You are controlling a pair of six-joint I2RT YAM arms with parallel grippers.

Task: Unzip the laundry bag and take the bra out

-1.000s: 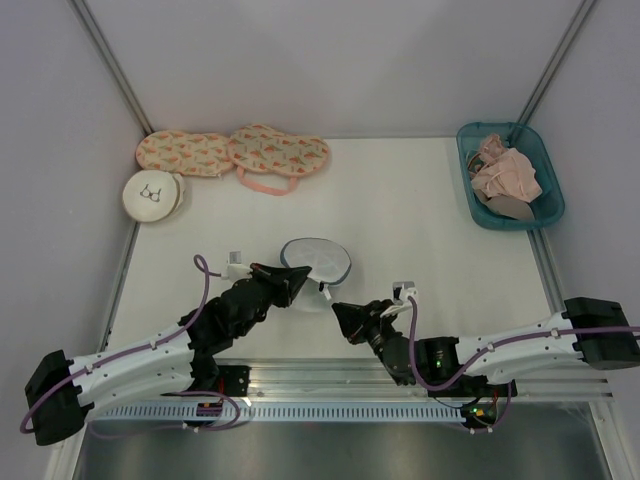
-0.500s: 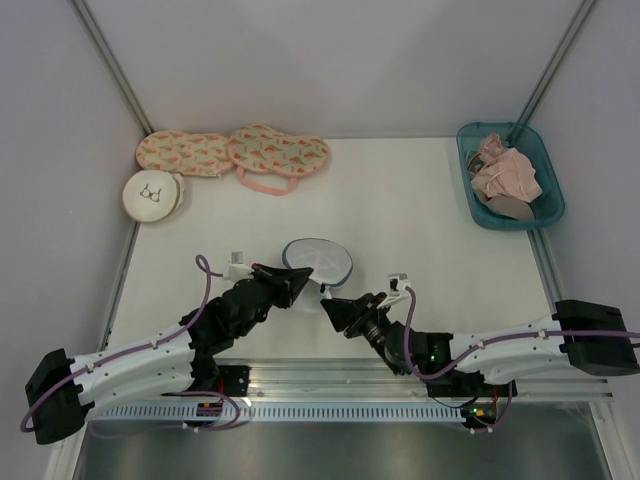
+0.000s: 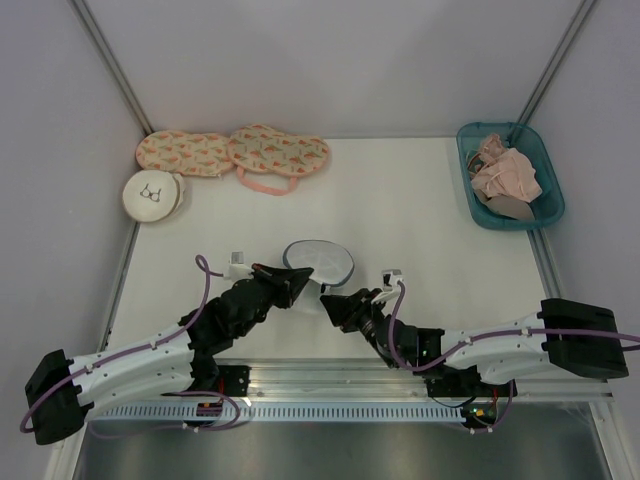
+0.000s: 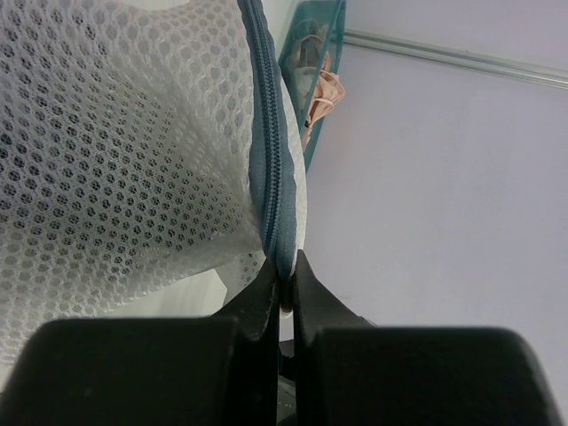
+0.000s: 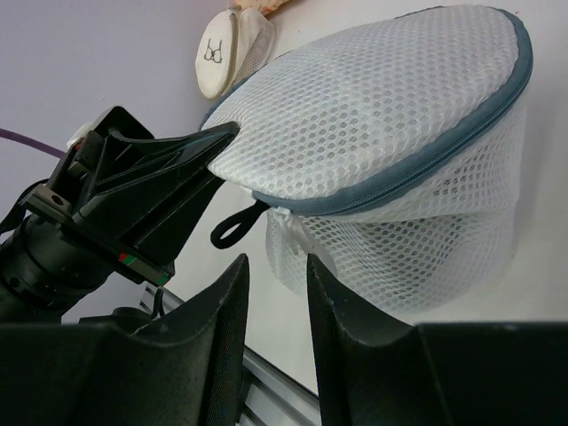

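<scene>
— Laundry bag [image 3: 318, 262]: position against the mounting rail [image 3: 330, 378]?
— On the white table [image 3: 420, 230], just beyond the rail's middle. One edge is raised off the surface, and the mesh sags beneath the grey-blue zipper [image 4: 271, 151].
— Left arm?
— Stretched low on a diagonal from the rail's left end toward its middle, with a purple cable [image 3: 206, 285] looping along it. Left gripper [image 3: 303, 276] has its fingers pressed together on the bag's zipper rim. The teeth in that stretch are meshed.
— Right arm?
— Laid low, almost parallel to the rail from its right end, with the wrist turned away from the rail toward the bag. Right gripper [image 3: 336, 306] sits just short of the bag on its rail side, fingers partly apart with nothing between them. The dark pull loop [image 5: 232, 229] hangs from the rim just beyond the fingertips, untouched.
— Markings or writing?
— Cream round pouch [image 3: 152, 194], well apart from the rail at the far left, carries a line drawing of a bra. The left gripper's body shows a small red-and-green mark [image 5: 127, 258], too small to read. Pink patterned cases [image 3: 235, 155] lie just beyond the pouch.
— Remaining items?
— Teal basket [image 3: 510, 175] holding pink garments, well beyond the rail's right end.
</scene>
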